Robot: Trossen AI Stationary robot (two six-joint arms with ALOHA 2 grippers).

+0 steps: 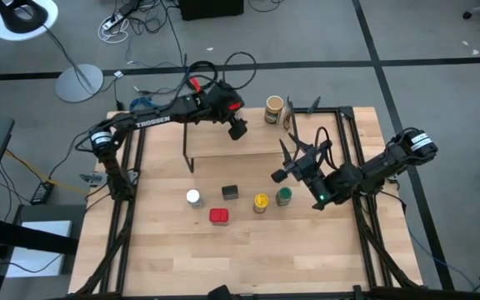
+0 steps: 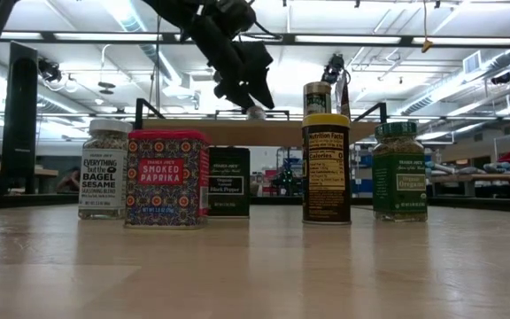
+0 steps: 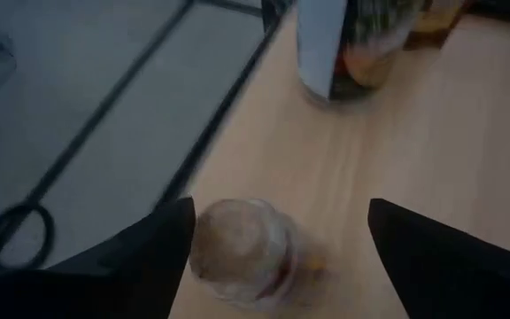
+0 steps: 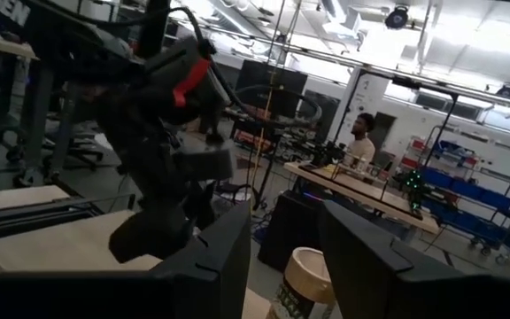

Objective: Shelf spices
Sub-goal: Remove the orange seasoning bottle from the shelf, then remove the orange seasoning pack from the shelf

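Note:
The shelf [image 1: 257, 142] stands on the far half of the table. On its wooden board stand a tall brown canister [image 1: 274, 108] and a small tan-capped jar [image 3: 242, 257]. My left gripper [image 3: 282, 213] hangs open over the board, slanting down, with one finger on each side of the small jar. On the table in front of the shelf stand a white-lidded jar [image 1: 192, 197], a red tin [image 1: 218, 216], a dark tin [image 1: 230, 192], a yellow-lidded jar [image 1: 261, 202] and a green jar [image 1: 283, 197]. My right gripper [image 1: 278, 163] hovers open and empty just beyond the green jar. My left gripper's fingers come from above at a slant and stand on either side of the small jar. One finger [image 3: 162, 257] is right beside the jar's side [image 3: 204, 252]; I cannot tell whether they touch. The jar stands upright on the shelf's board [image 3: 352, 159].
Black frame rails [image 1: 127, 208] run along the table's left and right sides. The near half of the table [image 1: 240, 258] is bare wood. A person [image 4: 359, 133] sits at a desk in the room beyond the table.

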